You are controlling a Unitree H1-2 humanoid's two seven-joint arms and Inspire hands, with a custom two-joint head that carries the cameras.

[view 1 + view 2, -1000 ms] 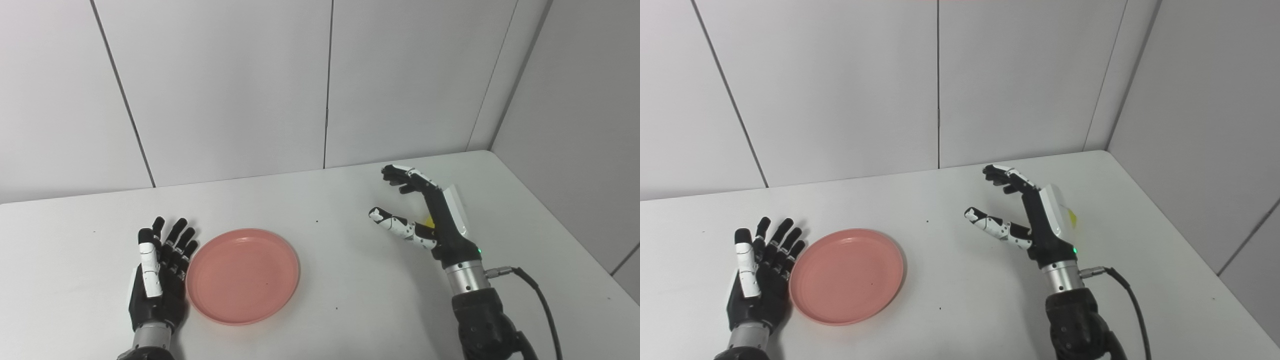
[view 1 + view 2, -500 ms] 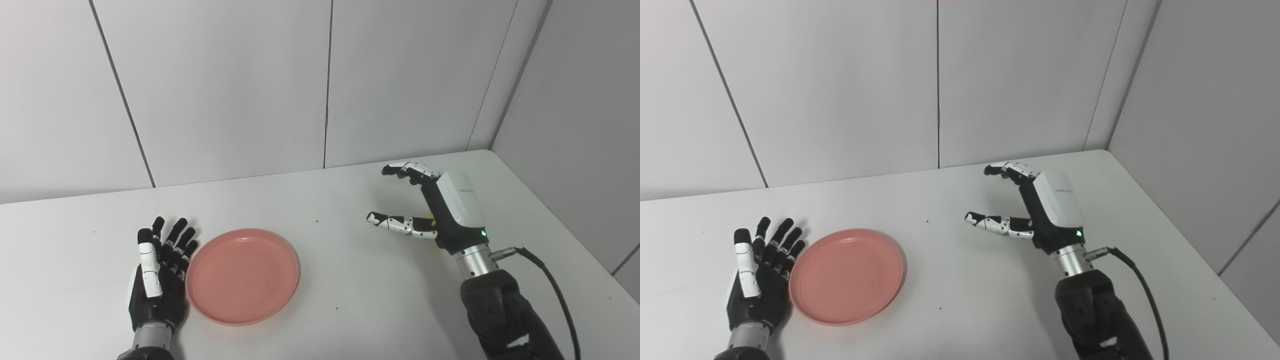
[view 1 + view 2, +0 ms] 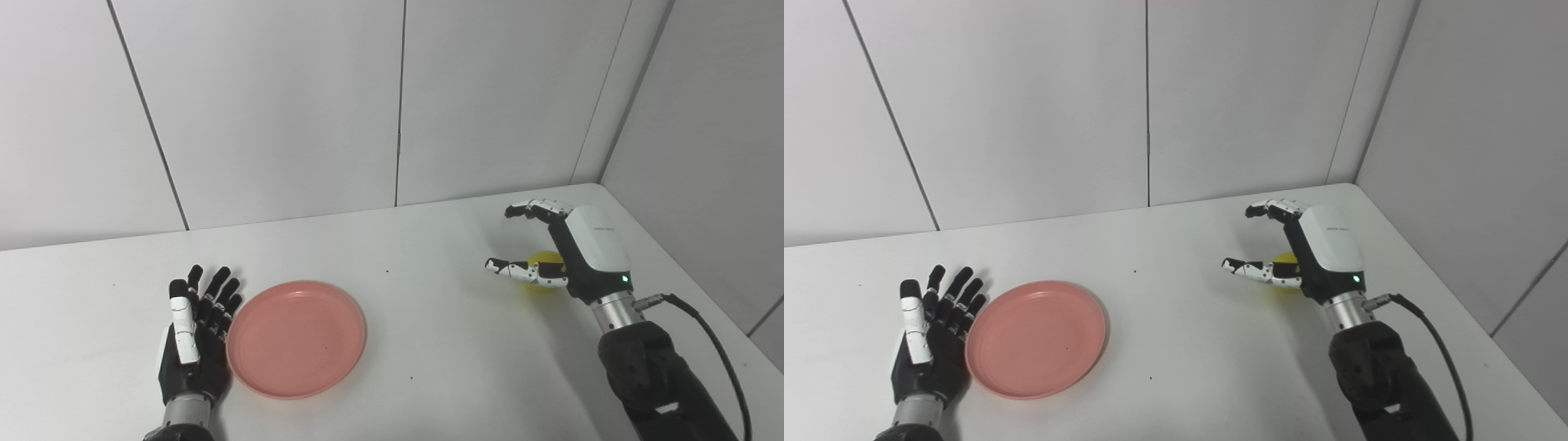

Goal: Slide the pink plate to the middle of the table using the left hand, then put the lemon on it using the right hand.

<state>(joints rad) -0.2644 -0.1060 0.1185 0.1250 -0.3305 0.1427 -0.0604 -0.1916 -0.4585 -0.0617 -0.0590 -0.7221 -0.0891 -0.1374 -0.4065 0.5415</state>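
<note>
The pink plate point(image 3: 297, 337) lies flat on the white table, left of its middle. My left hand point(image 3: 196, 337) rests open, palm up, against the plate's left rim, holding nothing. The yellow lemon point(image 3: 544, 275) sits on the table at the right, partly hidden behind my right hand point(image 3: 566, 254). That hand hovers over the lemon with fingers point(image 3: 534, 208) and thumb point(image 3: 517, 271) spread apart around it, open; I see no closed grasp. In the right eye view the lemon point(image 3: 1286, 269) peeks out beside the right hand point(image 3: 1314, 251).
The white table point(image 3: 429, 343) ends at grey wall panels behind and on the right. A black cable point(image 3: 710, 337) trails from the right wrist toward the table's right edge.
My right hand has moved to the right and turned palm-down over the lemon, which now shows more. The left hand and the plate have stayed put.
</note>
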